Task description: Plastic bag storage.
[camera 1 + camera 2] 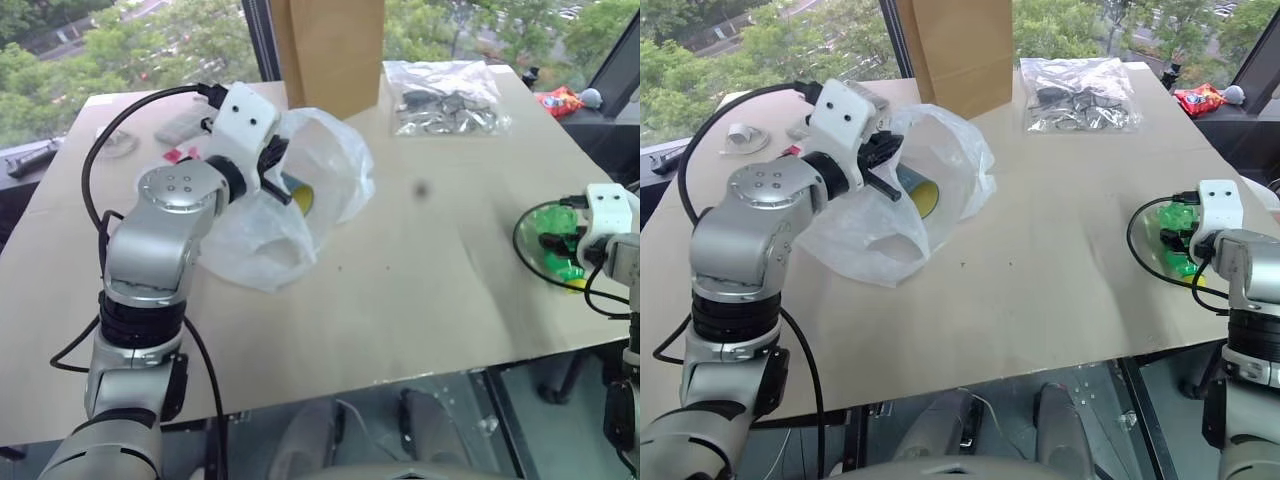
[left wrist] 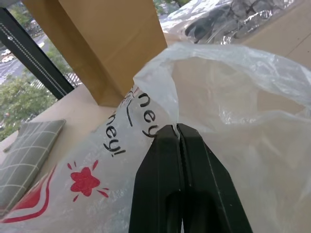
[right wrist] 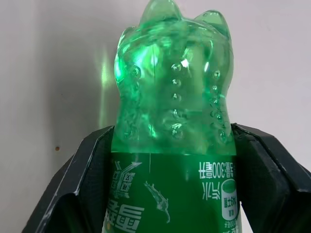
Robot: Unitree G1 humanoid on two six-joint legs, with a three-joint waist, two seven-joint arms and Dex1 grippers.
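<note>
Left hand (image 2: 179, 133), as we see, pinches the plastic bag's (image 1: 330, 165) rim above the counter (image 1: 420, 260); right hand (image 3: 170, 141) brackets a green bottle (image 3: 172, 97).

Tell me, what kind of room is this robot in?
Probably a lab or office high up in a building: a plain board table stands against big windows over treetops, with a brown paper bag and plastic bag laid out.

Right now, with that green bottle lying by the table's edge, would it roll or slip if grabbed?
The green bottle looks round and smooth, so it probably rolls easily. The right gripper has fingers on both its sides, which should steady it. Clear plastic suggests it's light.
</note>
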